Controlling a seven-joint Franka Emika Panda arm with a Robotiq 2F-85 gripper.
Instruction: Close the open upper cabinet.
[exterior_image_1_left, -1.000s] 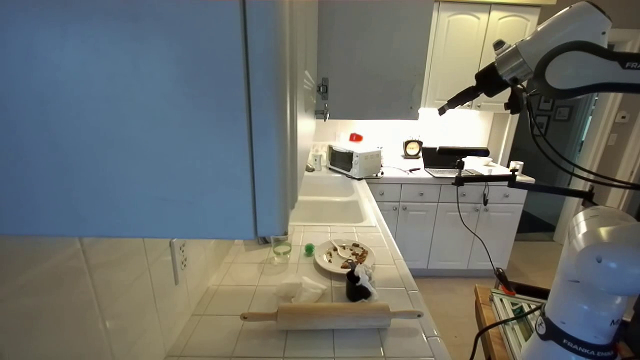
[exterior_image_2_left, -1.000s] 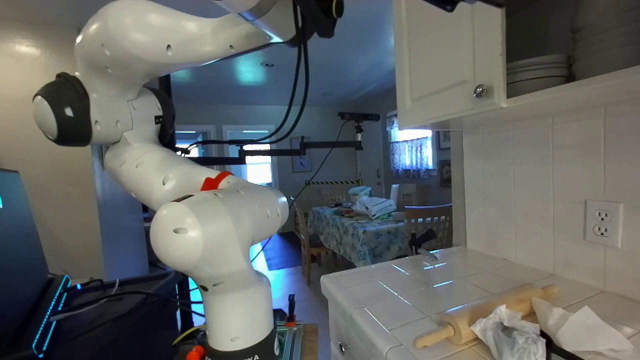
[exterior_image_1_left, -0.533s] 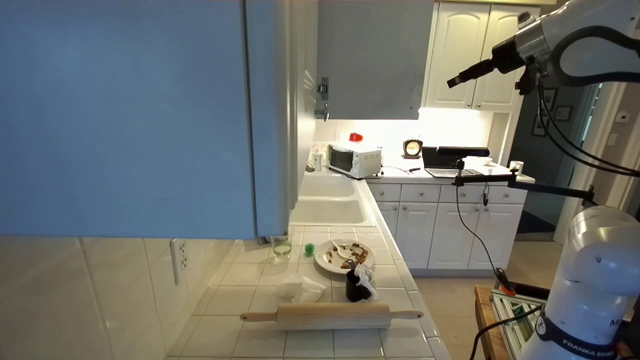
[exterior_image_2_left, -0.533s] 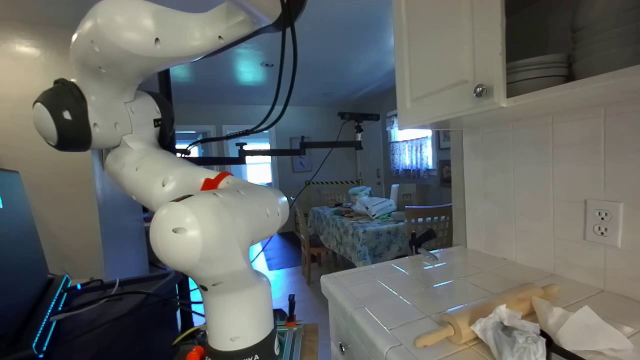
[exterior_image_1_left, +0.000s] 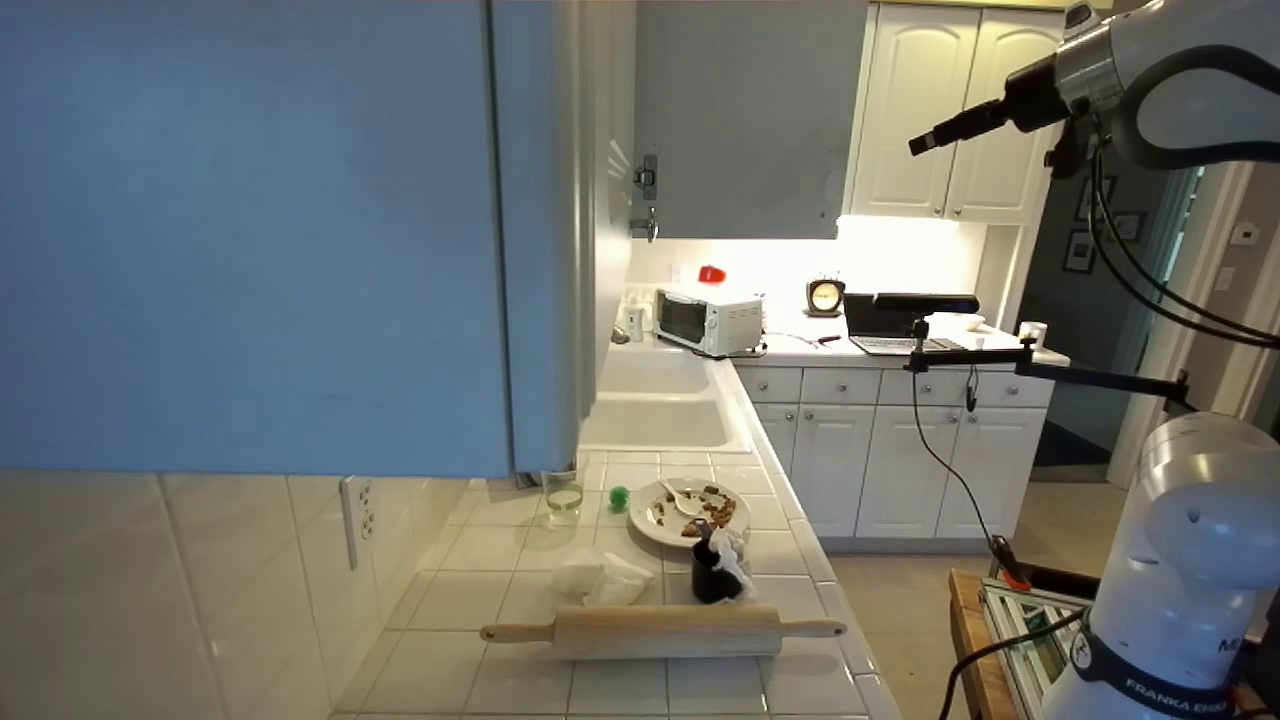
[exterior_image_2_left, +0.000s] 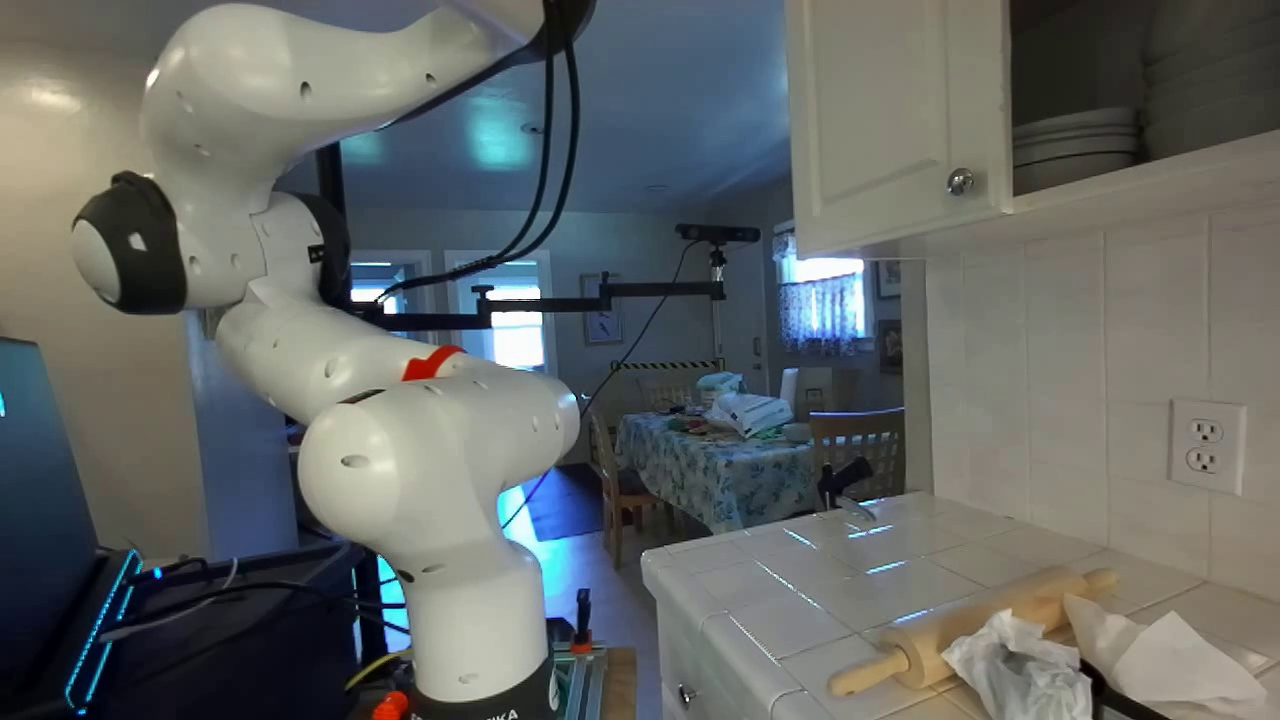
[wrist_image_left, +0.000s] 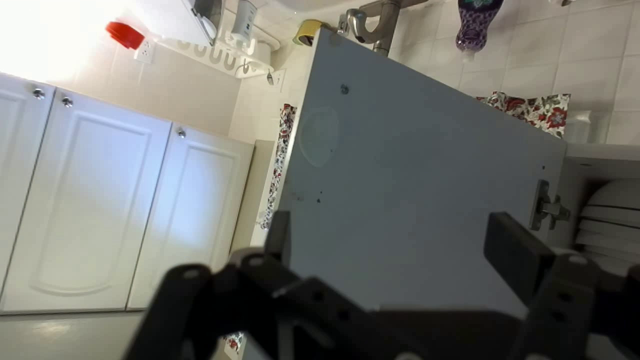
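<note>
The white upper cabinet (exterior_image_2_left: 1150, 195) stands open, with stacked plates inside. The closed door (exterior_image_2_left: 880, 120) beside the opening shows the panelled front with a round knob in an exterior view. The open door's plain grey back (exterior_image_1_left: 750, 110) faces the camera in an exterior view, and fills the middle of the wrist view (wrist_image_left: 425, 165), hinge (wrist_image_left: 542, 205) at right. My gripper (exterior_image_1_left: 922, 144) is right of the door's free edge in that exterior view, apart from it there. In the wrist view my gripper (wrist_image_left: 390, 240) is open, nothing between its fingers, the door's back beyond them. The gripper is outside the remaining exterior view.
A pale-blue flat panel (exterior_image_1_left: 250, 240) fills the near left. White arched-panel doors (exterior_image_1_left: 915, 110) hang behind the gripper. Below, the tiled counter holds a rolling pin (exterior_image_1_left: 668, 632), a plate with food (exterior_image_1_left: 660, 520) and a black cup (exterior_image_1_left: 712, 580). A camera arm (exterior_image_1_left: 1100, 378) reaches across.
My gripper has moved up and to the right in an exterior view, farther from the door's edge. The arm's wrist has left the top of an exterior view. The door has not moved.
</note>
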